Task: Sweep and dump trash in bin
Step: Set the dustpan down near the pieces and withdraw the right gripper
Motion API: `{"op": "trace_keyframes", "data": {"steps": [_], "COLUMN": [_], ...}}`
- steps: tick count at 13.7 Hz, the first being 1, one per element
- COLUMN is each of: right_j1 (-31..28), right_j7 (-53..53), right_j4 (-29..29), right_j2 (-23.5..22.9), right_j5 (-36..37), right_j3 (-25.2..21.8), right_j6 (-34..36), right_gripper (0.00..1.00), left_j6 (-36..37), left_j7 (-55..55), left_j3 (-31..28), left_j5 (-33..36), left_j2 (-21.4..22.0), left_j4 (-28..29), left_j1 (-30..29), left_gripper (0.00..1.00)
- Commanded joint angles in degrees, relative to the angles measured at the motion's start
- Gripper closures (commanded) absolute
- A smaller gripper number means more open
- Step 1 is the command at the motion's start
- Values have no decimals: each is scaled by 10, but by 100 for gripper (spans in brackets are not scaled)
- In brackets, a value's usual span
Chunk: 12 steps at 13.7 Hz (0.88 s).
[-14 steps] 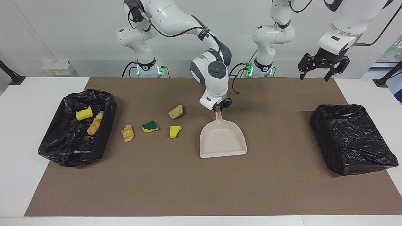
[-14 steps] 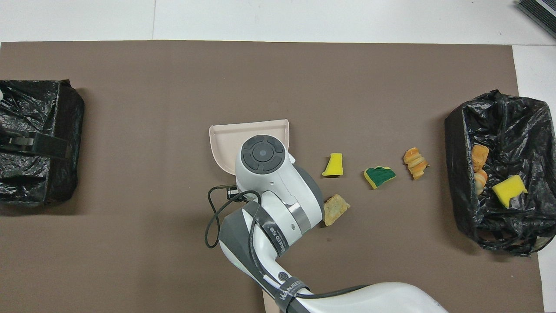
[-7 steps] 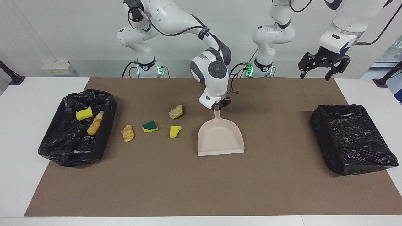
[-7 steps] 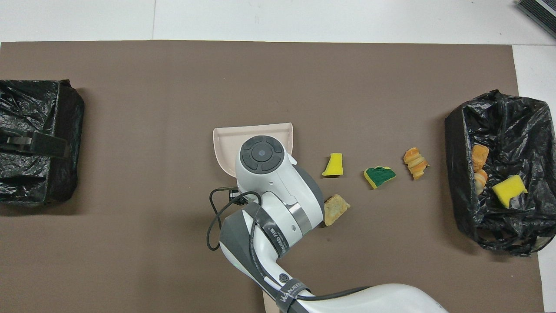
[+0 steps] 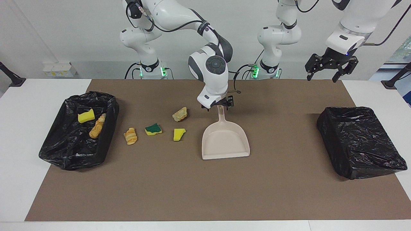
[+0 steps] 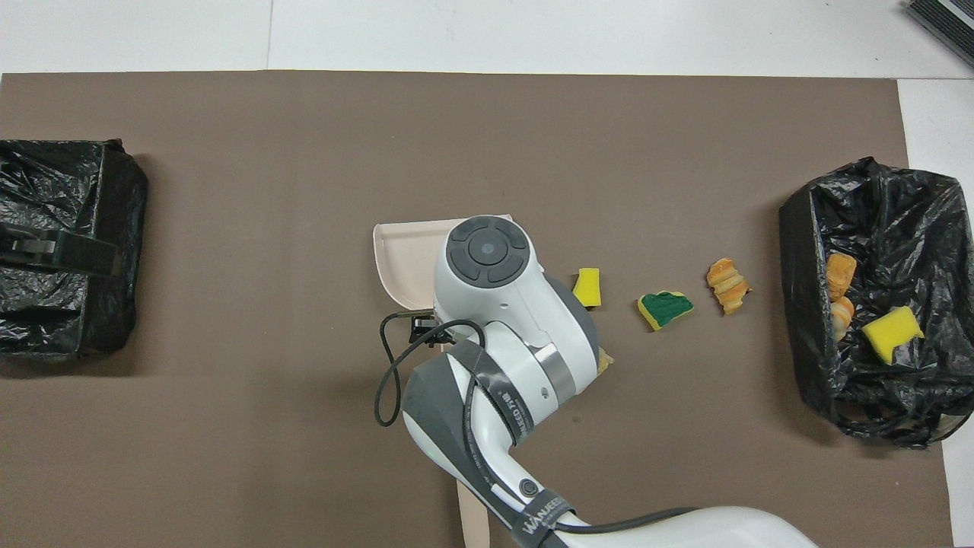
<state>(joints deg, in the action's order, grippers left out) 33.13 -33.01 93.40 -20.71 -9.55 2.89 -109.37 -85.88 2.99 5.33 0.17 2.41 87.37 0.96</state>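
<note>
The beige dustpan [image 5: 225, 143] lies flat mid-mat, handle toward the robots; it also shows in the overhead view [image 6: 403, 255]. My right gripper [image 5: 219, 105] is open just above the handle's end, not holding it. On the mat beside the pan, toward the right arm's end, lie a yellow sponge chunk [image 5: 179, 134], a tan bread bit [image 5: 180, 114], a green-and-yellow sponge [image 5: 153, 129] and an orange bread bit [image 5: 130, 136]. The black-lined bin [image 5: 107, 128] holds a yellow sponge [image 5: 86, 115] and bread bits [image 5: 97, 126]. My left gripper [image 5: 330, 69] waits open, raised.
A second black-bagged bin [image 5: 359, 141] stands at the left arm's end of the mat. A beige strip [image 6: 473, 525] shows under my right arm at the overhead view's bottom edge. No brush bristles show. The right arm hides most of the tan bit from overhead.
The right gripper set the dustpan flat, let go of its handle and rose a little toward the right arm's end. The dustpan has stayed still since. The left gripper stayed still.
</note>
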Motion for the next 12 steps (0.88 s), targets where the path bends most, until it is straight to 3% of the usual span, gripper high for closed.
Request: {"op": "trace_keyframes", "data": {"steps": [1, 7, 12], "right_j1": [-24, -84, -82], "right_j7": [33, 127, 160], "right_j4": [4, 8, 68], "right_j2": [23, 59, 99], "right_j5": [9, 8, 8], "right_j3": [4, 6, 6], "right_j6": [24, 64, 78], "right_gripper": [0, 0, 0], "left_j6": [12, 12, 12], "left_j7": [-4, -4, -4], "left_j3": [6, 5, 5], "left_j5": [8, 8, 8], "left_j2": [0, 0, 0], "left_j4": [-10, -10, -10], "left_j1": [-6, -6, -6], "left_gripper": [0, 0, 0]}}
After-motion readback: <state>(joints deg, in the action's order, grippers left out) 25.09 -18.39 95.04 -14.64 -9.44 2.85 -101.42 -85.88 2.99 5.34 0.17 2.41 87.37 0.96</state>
